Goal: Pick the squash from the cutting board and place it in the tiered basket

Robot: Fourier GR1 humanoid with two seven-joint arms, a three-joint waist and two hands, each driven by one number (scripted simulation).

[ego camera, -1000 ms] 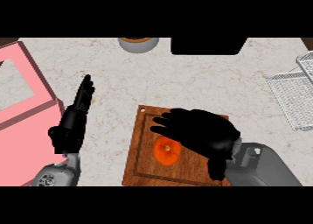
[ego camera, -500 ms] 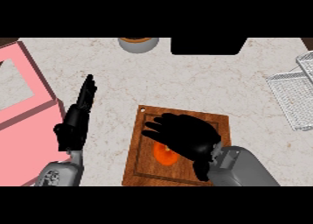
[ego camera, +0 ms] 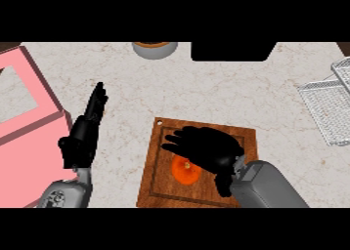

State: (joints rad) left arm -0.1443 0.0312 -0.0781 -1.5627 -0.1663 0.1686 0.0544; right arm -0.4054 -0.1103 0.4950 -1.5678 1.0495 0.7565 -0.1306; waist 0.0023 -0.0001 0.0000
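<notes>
Right robot hand (ego camera: 207, 149) above marbled counter (ego camera: 207, 88)

Bright, even, diffuse light throughout; shadows faint and soft.

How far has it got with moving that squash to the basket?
Barely started. The squash lies on the cutting board, not lifted. The right hand is spread over it, fingers not closed round it. Grasping, carrying and placing it in the tiered basket at the right remain.
</notes>
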